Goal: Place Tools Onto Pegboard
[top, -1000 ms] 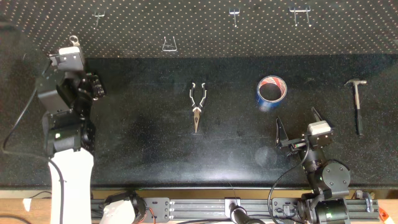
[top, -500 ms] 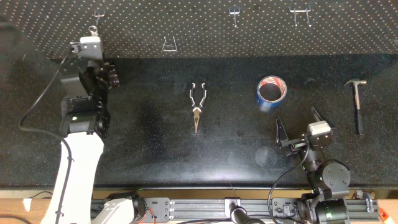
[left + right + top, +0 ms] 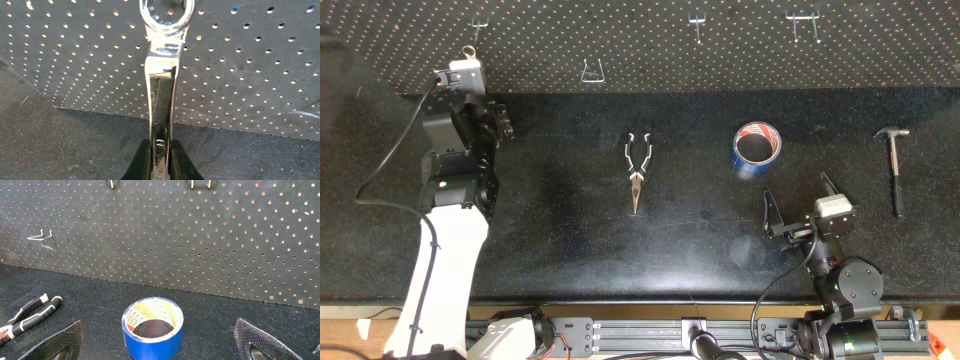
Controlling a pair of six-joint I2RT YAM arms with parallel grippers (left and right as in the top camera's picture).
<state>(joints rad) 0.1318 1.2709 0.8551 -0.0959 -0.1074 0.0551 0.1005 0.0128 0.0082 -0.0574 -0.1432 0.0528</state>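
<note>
At the table's point(image 3: 570, 235) 10 o'clock corner in the top view, my left gripper point(image 3: 160, 152) is up at the pegboard point(image 3: 620, 35). Its jaws are clamped on the shank of a chrome wrench point(image 3: 161, 85). The wrench stands upright, ring end point(image 3: 166, 12) on top and in front of the perforated board. I can't tell if the ring touches the board. A small wire hook point(image 3: 479, 26) sits near the ring, at about its 1 o'clock in the top view. There is a stamped mark on the shank just above my fingers point(image 3: 142, 160), too small to read.

My right gripper point(image 3: 799, 202) is low over the table at about 5 o'clock, jaws wide apart and holding nothing. The blue tape roll point(image 3: 757, 148) stands on its flat side at about its 11 o'clock, apart from both fingers. The inner core carries printing I can't make out. The hammer point(image 3: 894, 170) lies flat at the gripper's 2 o'clock, head toward the board. The pliers point(image 3: 637, 170) lie at the tape's 9 o'clock, well apart from it. Their pale handles are spread toward the board and the nose points to 6 o'clock.

On the board, a triangular wire hook point(image 3: 592, 71) hangs at the pliers' 11 o'clock. A single hook point(image 3: 697, 22) and a double hook point(image 3: 803, 20) sit further toward 3 o'clock.
</note>
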